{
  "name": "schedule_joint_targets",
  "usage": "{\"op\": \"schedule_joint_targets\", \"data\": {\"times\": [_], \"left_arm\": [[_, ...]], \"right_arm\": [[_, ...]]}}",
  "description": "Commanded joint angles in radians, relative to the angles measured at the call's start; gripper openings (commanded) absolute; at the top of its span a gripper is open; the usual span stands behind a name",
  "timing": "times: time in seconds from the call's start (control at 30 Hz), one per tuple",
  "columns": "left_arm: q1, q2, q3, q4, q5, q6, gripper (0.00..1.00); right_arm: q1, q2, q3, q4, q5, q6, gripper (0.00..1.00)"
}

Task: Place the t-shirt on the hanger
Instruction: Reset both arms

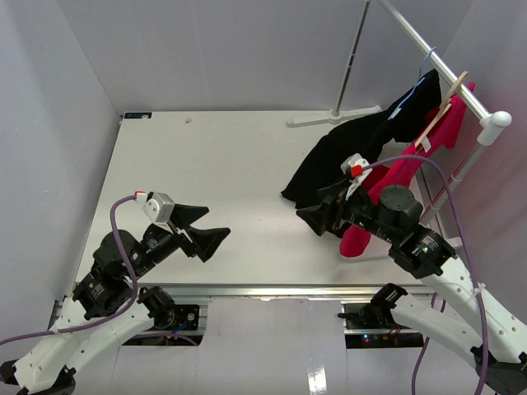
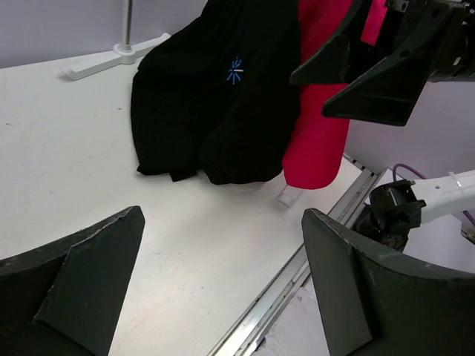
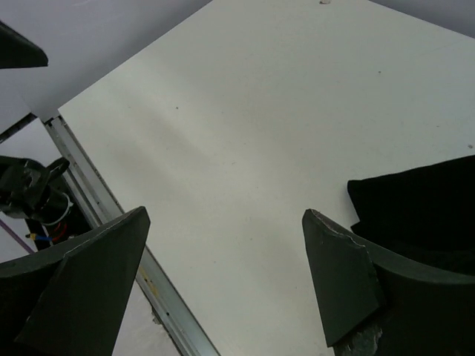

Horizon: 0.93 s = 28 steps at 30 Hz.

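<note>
The black t-shirt (image 1: pixel 375 132) hangs from the rail at the right on the light-blue wire hanger, whose hook (image 1: pixel 426 60) shows on the rail. Its lower part drapes onto the table (image 1: pixel 222 156). It shows in the left wrist view (image 2: pixel 215 96) and at the right edge of the right wrist view (image 3: pixel 423 211). My right gripper (image 1: pixel 311 206) is open and empty, just in front of the shirt's lower edge and above the table (image 3: pixel 224 213). My left gripper (image 1: pixel 216 222) is open and empty over the table's near left part (image 2: pixel 223 215), apart from the shirt.
A bright red shirt (image 1: pixel 408 169) hangs on a pale wooden hanger (image 1: pixel 445 111) beside the black one, also seen from the left wrist (image 2: pixel 319 141). The rail (image 1: pixel 449 78) slopes at the right; the rack's foot (image 1: pixel 329 117) stands at the back. A metal strip (image 1: pixel 263 290) edges the table's front.
</note>
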Motion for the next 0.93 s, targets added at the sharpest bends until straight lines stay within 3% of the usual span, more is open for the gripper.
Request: {"op": "schedule_joint_targets", "data": {"times": [0.0, 0.33, 0.9], "left_arm": [[-0.002, -0.031, -0.062, 0.040, 0.048, -0.030, 0.98], [-0.002, -0.155, -0.145, 0.029, 0.027, -0.039, 0.98], [-0.002, -0.191, -0.161, -0.015, 0.032, -0.056, 0.98]], "right_arm": [[0.004, -0.124, -0.126, 0.126, -0.106, 0.008, 0.90], [0.005, -0.270, -0.374, 0.232, -0.159, 0.028, 0.90], [0.006, -0.325, -0.371, 0.204, -0.150, 0.023, 0.90]]}}
